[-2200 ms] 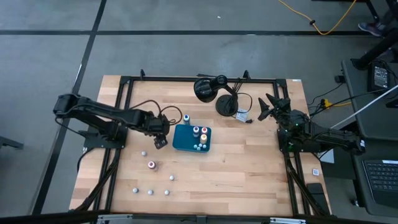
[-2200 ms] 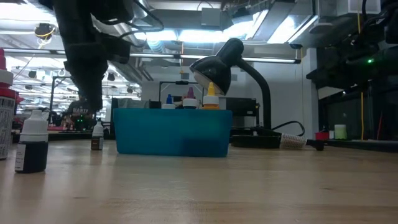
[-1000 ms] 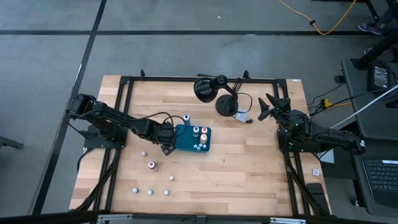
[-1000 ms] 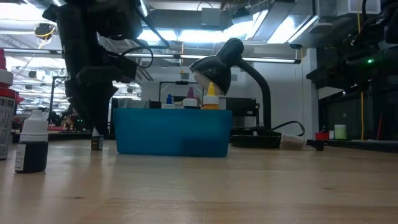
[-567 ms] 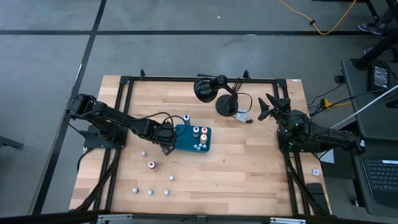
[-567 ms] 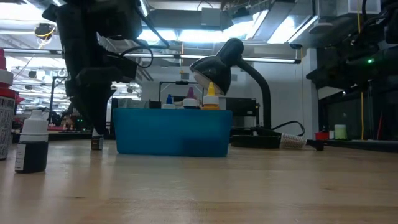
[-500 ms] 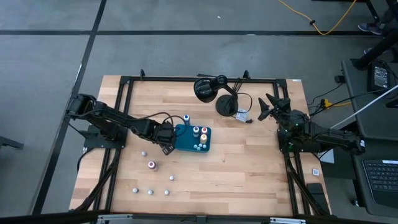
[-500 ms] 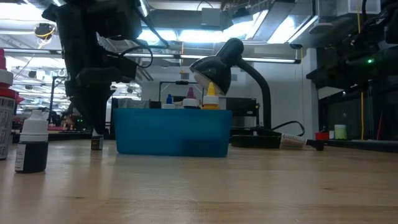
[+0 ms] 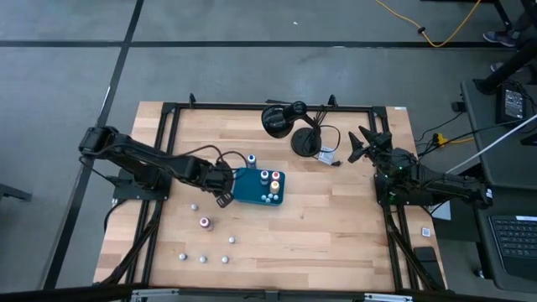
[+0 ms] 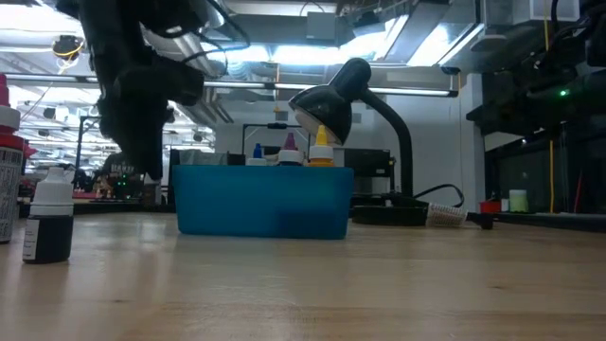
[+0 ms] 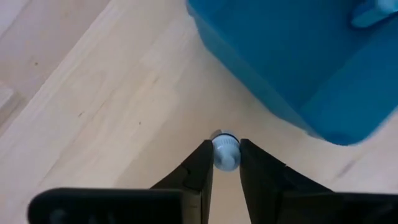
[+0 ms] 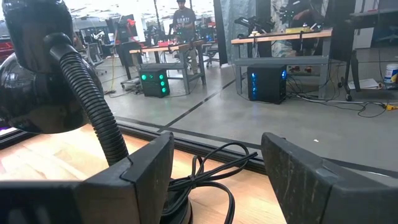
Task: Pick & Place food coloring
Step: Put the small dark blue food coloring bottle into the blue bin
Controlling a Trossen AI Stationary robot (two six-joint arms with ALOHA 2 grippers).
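- Pale butcher-block planks make up the table (image 9: 319, 226), framed by a black rail, with grey floor around it in the high view.
- Near the middle stands the teal tray (image 9: 248, 188), with several food coloring bottles (image 9: 270, 179) upright inside; their coloured tops show above its wall in the low view.
- One blue-topped bottle (image 9: 251, 158) stands on the wood just beyond the tray's far edge.
- More small bottles lie scattered on the near left part of the table, among them a red-topped one (image 9: 204, 223) and a row of pale ones (image 9: 203, 259).
- The left gripper (image 9: 223, 197) sits just beside the tray's left end; in the left wrist view its fingers (image 11: 199, 168) are pinched on a small pale-capped bottle (image 11: 225, 151), with the tray corner (image 11: 298, 68) close by.
- In the low view that arm hangs left of the tray, and a dark bottle with a white cap (image 10: 49, 224) stands close to the camera.
- The right gripper (image 9: 362, 144) waits at the table's right edge, jaws spread and holding nothing, facing the black desk lamp (image 9: 289, 126) and its cable (image 12: 205, 177).
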